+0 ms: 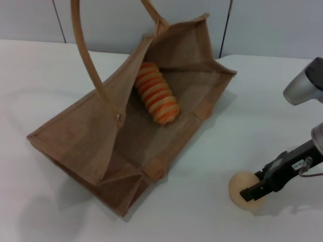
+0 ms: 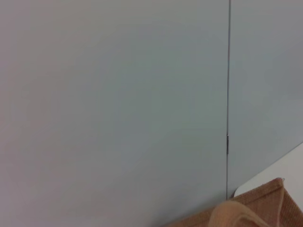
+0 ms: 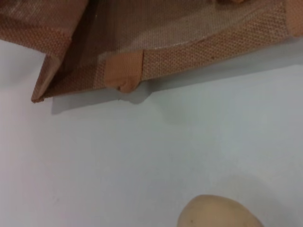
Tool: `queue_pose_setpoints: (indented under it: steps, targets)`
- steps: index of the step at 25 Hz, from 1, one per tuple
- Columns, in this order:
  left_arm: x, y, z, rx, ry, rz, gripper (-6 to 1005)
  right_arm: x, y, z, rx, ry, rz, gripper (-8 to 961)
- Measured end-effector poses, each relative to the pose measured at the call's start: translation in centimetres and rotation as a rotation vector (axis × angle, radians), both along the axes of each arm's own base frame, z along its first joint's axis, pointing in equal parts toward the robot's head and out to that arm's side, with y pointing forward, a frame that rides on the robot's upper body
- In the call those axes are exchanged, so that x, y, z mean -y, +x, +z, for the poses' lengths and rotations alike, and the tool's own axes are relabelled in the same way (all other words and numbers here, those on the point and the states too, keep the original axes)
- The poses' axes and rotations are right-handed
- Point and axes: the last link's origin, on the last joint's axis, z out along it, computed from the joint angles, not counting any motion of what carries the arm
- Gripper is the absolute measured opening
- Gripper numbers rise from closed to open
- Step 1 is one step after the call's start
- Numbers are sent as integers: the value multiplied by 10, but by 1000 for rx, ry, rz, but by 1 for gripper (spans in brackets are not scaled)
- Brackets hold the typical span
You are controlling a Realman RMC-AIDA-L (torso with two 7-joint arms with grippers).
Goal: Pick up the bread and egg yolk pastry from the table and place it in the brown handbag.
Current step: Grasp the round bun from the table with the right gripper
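Note:
The brown handbag (image 1: 96, 136) lies on its side on the white table (image 1: 40, 75), mouth open toward me, one strap handle (image 1: 86, 55) arching up. Inside it rests the bread (image 1: 157, 93), a ridged loaf with orange stripes. The egg yolk pastry (image 1: 241, 185), a smooth beige ball, sits on the table to the right of the bag's near end. My right gripper (image 1: 248, 194) is down at the pastry, its black tip overlapping the ball's near right side. In the right wrist view the pastry (image 3: 218, 213) shows close by, with the handbag's trimmed edge (image 3: 189, 52) beyond. My left gripper is out of view.
A grey wall with panel seams (image 1: 226, 25) backs the table. The left wrist view shows that wall and a corner of the handbag (image 2: 265, 203). Bare tabletop (image 1: 242, 116) lies between the bag and my right arm (image 1: 303, 85).

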Motion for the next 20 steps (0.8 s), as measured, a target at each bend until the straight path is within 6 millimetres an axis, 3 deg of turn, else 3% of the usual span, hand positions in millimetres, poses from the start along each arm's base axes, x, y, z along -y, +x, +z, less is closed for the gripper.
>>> queue_pose_setpoints:
  steps: [3, 20]
  targets:
    - [0, 0, 0, 1, 1, 0, 119, 0, 0, -1, 1, -4, -3, 710]
    - [-2, -2, -1, 4, -2, 6, 119, 0, -3, -6, -17, -33, 2, 610]
